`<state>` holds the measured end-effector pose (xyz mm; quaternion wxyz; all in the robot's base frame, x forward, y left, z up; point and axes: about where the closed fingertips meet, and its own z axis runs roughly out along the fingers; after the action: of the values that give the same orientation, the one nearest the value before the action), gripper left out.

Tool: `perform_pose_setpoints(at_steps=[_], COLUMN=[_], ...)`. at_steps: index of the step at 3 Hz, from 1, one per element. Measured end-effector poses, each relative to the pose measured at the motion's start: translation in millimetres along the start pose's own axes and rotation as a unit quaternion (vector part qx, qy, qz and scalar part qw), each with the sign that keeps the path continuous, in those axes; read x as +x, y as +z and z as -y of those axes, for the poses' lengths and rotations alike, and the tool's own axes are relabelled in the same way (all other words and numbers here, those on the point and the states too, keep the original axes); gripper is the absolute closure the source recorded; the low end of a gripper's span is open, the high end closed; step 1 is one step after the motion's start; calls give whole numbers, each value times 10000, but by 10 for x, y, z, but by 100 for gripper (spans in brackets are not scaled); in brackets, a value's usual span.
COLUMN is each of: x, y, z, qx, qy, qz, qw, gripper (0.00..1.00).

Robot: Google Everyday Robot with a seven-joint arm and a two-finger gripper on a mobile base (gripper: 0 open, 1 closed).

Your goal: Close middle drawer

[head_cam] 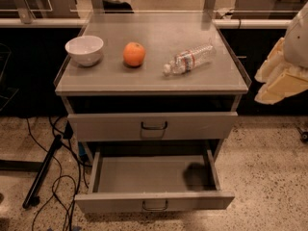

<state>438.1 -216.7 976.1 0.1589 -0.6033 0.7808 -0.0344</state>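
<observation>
The middle drawer (144,174) is the grey shallow tray pulled far out at the bottom of the cabinet, and nothing shows inside it. Its low front has a small dark pull handle (155,206). Above it, the taller-fronted grey drawer (106,125) sits only slightly out. The third drawer is out of view. My gripper (281,78), cream coloured, hangs at the right edge of the view. It is level with the cabinet top, well right of and above the open drawer, and touches nothing.
On the cabinet top (159,76) stand a white bowl (84,49), an orange (134,54) and a plastic bottle (188,59) lying on its side. Black cables and a stand leg (43,172) lie on the floor at left. Counters run behind.
</observation>
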Motion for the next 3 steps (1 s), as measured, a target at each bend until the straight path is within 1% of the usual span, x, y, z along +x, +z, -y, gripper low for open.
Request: perform_pose_setpoints(at_steps=[1,2,3], x=[0,66,214], y=[0,72,436], z=[0,-54,-253], qx=[0,99,81], qy=[0,89,233], qz=[0,-88,-302], qw=[10000,9999,9992], gripper=[81,100,100])
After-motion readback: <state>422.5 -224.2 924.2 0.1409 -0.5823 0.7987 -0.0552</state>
